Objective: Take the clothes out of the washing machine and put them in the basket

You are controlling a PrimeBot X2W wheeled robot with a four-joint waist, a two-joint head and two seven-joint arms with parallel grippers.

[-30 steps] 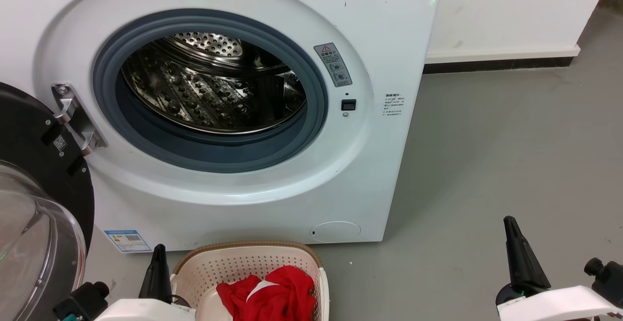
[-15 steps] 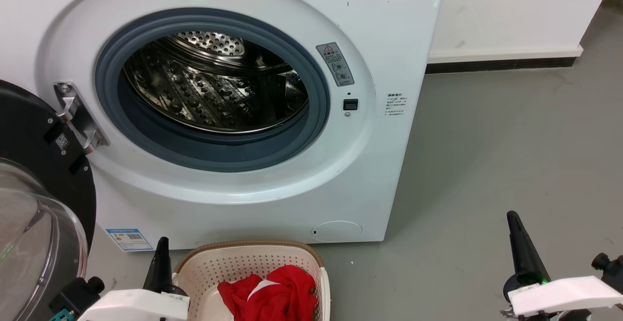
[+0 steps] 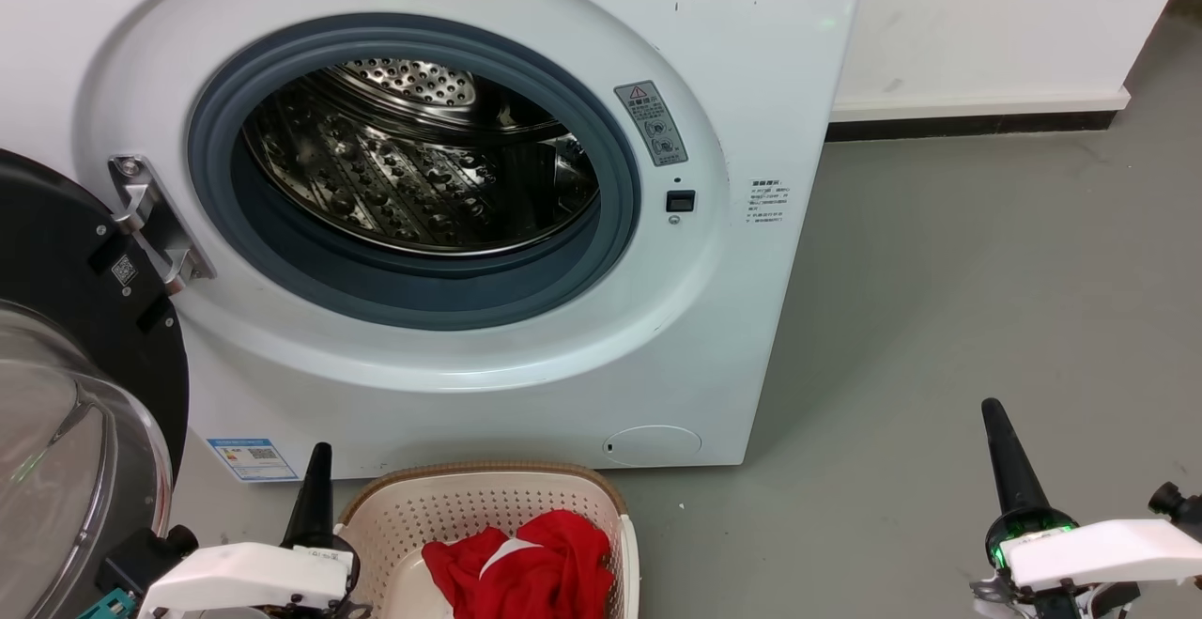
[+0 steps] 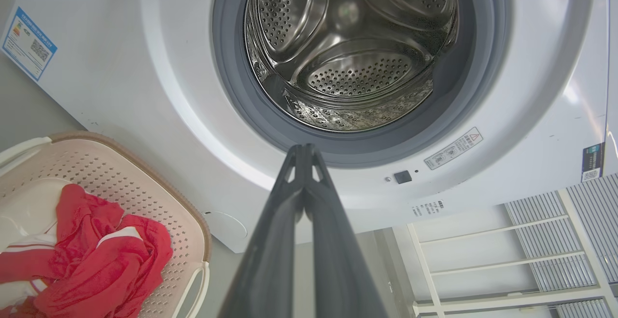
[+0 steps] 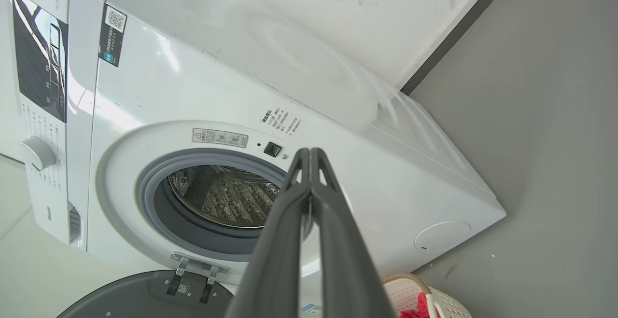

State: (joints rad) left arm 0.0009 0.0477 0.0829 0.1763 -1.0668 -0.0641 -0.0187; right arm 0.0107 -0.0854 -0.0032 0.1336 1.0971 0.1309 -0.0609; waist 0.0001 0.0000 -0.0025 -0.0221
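Drum point(image 3: 413, 177) of the washing machine point(image 3: 742, 347) looks bare; clothes point(image 3: 521, 567) lie in the basket point(image 3: 470, 471). Your left pincer point(image 4: 304, 151) and right pincer point(image 5: 309, 153) sit pinched together, empty. Task looks done; just park both.

White forearm shells point(image 3: 1099, 544); long dark tapered fingers point(image 4: 270, 250); green light point(image 3: 999, 555) at right wrist.
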